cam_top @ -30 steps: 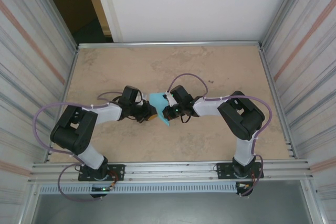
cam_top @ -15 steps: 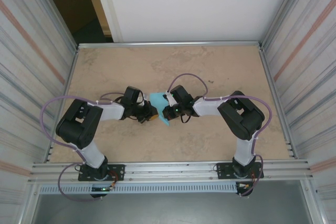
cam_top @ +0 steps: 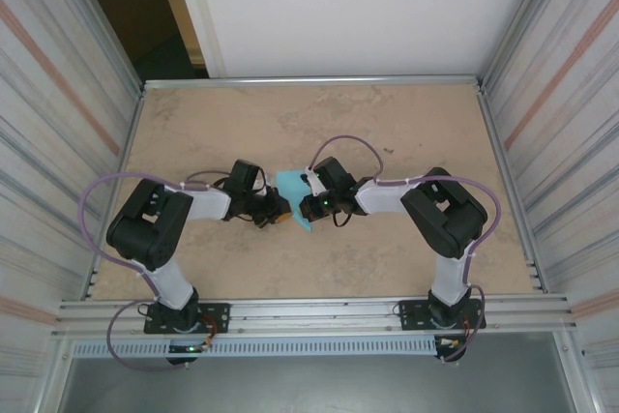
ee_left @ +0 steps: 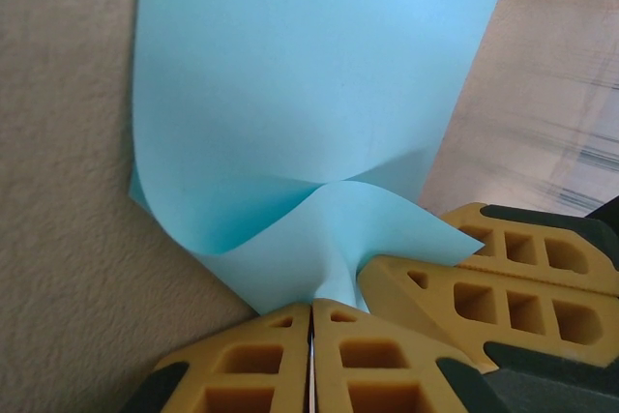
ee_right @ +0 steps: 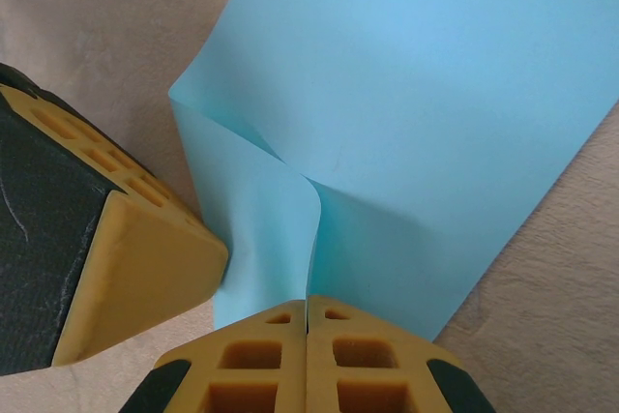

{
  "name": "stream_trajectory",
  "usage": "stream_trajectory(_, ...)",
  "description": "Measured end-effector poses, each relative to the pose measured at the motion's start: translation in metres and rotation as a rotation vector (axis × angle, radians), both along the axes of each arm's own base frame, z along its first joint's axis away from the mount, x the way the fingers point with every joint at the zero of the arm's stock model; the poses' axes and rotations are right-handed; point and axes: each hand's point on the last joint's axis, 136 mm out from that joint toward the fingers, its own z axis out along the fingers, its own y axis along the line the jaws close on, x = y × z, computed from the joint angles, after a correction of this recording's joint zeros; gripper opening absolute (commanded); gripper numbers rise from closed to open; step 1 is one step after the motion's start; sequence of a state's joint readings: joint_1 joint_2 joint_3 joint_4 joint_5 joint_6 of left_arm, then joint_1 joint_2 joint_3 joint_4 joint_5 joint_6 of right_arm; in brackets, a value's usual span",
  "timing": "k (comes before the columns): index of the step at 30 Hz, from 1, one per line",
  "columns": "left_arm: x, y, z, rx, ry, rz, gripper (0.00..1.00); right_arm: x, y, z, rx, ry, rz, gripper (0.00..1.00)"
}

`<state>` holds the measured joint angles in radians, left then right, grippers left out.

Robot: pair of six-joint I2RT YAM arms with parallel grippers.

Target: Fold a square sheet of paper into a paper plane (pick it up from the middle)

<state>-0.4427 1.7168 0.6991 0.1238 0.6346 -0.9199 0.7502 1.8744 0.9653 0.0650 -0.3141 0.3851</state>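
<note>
The square sheet of paper (cam_top: 291,184) is light blue and sits mid-table, pinched between both arms. In the left wrist view the sheet (ee_left: 309,94) rises away from the jaws, puckered into a ridge, and my left gripper (ee_left: 311,303) is shut on that ridge. The right gripper's yellow fingers (ee_left: 484,273) press in from the right. In the right wrist view the paper (ee_right: 435,94) folds into a crease that runs into my right gripper (ee_right: 308,300), which is shut on it. The left gripper's finger (ee_right: 126,258) sits close at the left. From above, the left gripper (cam_top: 279,210) and right gripper (cam_top: 305,208) almost touch.
The tan tabletop (cam_top: 387,123) is bounded by metal side walls (cam_top: 513,142) and a front rail (cam_top: 309,311). Purple cables (cam_top: 92,205) loop off both arms. Open floor lies behind and in front of the grippers.
The left arm's elbow has swung a little to the right and up while its gripper stays on the paper. The right arm and the sheet hold still.
</note>
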Motion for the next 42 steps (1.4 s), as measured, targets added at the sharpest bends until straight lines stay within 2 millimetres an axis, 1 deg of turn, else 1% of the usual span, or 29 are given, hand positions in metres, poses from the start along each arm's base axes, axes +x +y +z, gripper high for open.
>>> stream_trajectory(7,0.000,0.000,0.001,0.002,0.002,-0.003,0.09,0.000,0.000,0.000,0.000,0.000,0.000,0.02)
stream_trajectory(10,0.004,0.001,0.005,0.000,-0.004,0.003,0.10,0.000,0.000,0.000,0.000,0.000,0.000,0.02)
stream_trajectory(13,0.020,0.007,0.015,-0.004,-0.028,0.027,0.10,0.000,0.000,0.000,0.000,0.000,0.000,0.03)
stream_trajectory(16,0.045,0.013,0.032,-0.002,-0.077,0.044,0.10,0.000,0.000,0.000,0.000,0.000,0.000,0.03)
stream_trajectory(18,0.062,0.014,0.041,0.005,-0.114,0.041,0.10,0.000,0.000,0.000,0.000,0.000,0.000,0.03)
stream_trajectory(20,0.077,0.010,0.044,0.018,-0.134,0.026,0.10,0.000,0.000,0.000,0.000,0.000,0.000,0.03)
stream_trajectory(21,0.081,0.008,0.043,0.025,-0.135,0.019,0.10,0.000,0.000,0.000,0.000,-0.001,0.000,0.03)
stream_trajectory(23,0.088,0.007,0.034,0.048,-0.118,0.009,0.09,0.000,0.000,0.000,-0.002,0.002,0.000,0.03)
stream_trajectory(26,0.088,0.008,0.015,0.085,-0.064,-0.007,0.09,0.000,0.000,0.000,-0.004,0.003,0.000,0.03)
stream_trajectory(29,0.085,0.010,0.000,0.112,-0.017,-0.021,0.09,0.000,0.000,0.000,-0.005,0.004,0.000,0.03)
stream_trajectory(34,0.088,0.011,-0.001,0.141,-0.008,-0.037,0.09,0.000,0.000,0.000,-0.005,0.005,0.000,0.03)
stream_trajectory(42,0.086,0.012,-0.002,0.154,-0.007,-0.066,0.08,0.000,0.000,0.001,-0.011,0.007,-0.002,0.03)
